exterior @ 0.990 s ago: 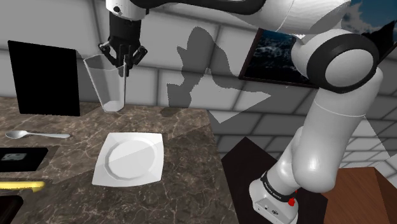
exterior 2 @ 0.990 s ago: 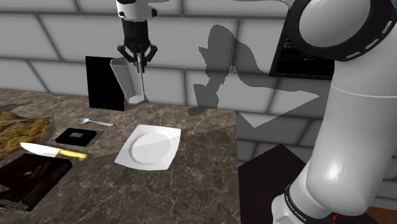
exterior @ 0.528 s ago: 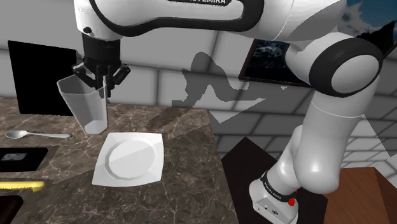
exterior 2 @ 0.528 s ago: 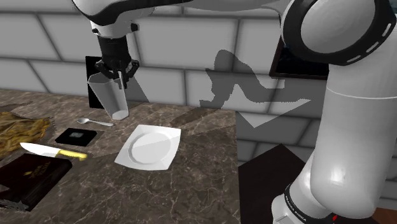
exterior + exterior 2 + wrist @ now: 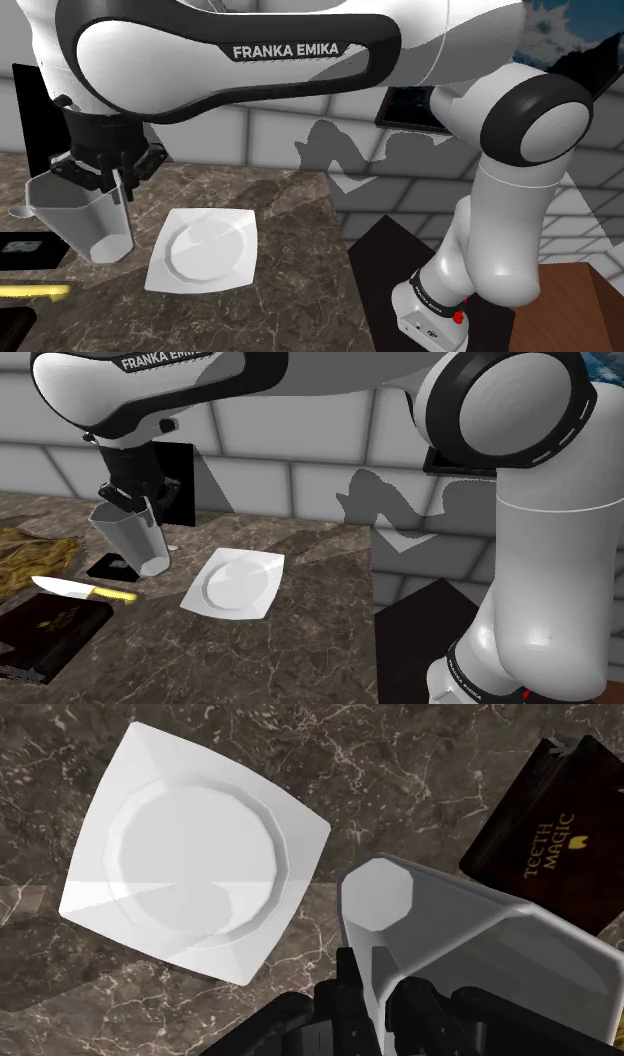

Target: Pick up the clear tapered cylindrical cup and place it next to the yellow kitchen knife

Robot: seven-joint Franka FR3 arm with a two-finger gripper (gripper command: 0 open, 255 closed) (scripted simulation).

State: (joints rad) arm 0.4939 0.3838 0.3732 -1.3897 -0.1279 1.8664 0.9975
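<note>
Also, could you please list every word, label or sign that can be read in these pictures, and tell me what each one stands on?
"FRANKA EMIKA": white letters on the dark band of the white robot arm.
"TEETH MAGIC": gold letters on the dark brown book.
Pale mark on the flat black square card: too small to read.
No text on the clear tapered cup clasped by the black fingers.

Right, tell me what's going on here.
The white arm's black gripper is shut on the rim of a clear cup, holding it tilted above the marble counter. The cup hangs beside the white square plate. The yellow-handled knife lies on the counter nearby, next to a dark book. The cup is not yet set down.
</note>
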